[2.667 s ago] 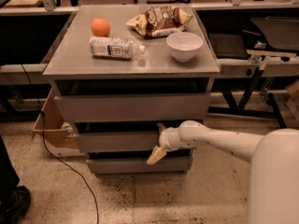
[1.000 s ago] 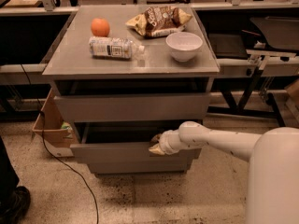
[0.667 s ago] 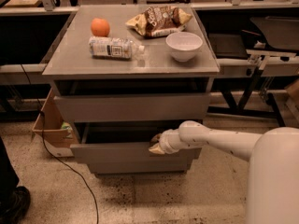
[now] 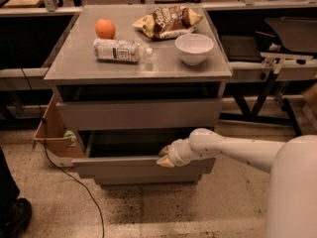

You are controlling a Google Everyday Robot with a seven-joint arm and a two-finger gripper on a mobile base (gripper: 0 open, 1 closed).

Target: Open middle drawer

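Note:
The middle drawer (image 4: 130,168) of the grey cabinet (image 4: 64,68) stands pulled out toward me. Its flat front sits forward of the taller top drawer front (image 4: 138,114), and a dark gap shows its inside behind the front. My gripper (image 4: 166,159) is at the top edge of the middle drawer's front, right of centre, at the end of my white arm (image 4: 233,148) that reaches in from the right. The slim lowest drawer front (image 4: 148,181) is mostly hidden under the pulled-out drawer.
On the cabinet top lie an orange (image 4: 105,28), a plastic bottle on its side (image 4: 119,50), a chip bag (image 4: 167,20) and a white bowl (image 4: 194,47). A cardboard box (image 4: 52,133) and a cable (image 4: 74,182) are at the left; a shoe (image 4: 12,219) is at bottom left.
The middle drawer has slid out toward me. My gripper came forward with it.

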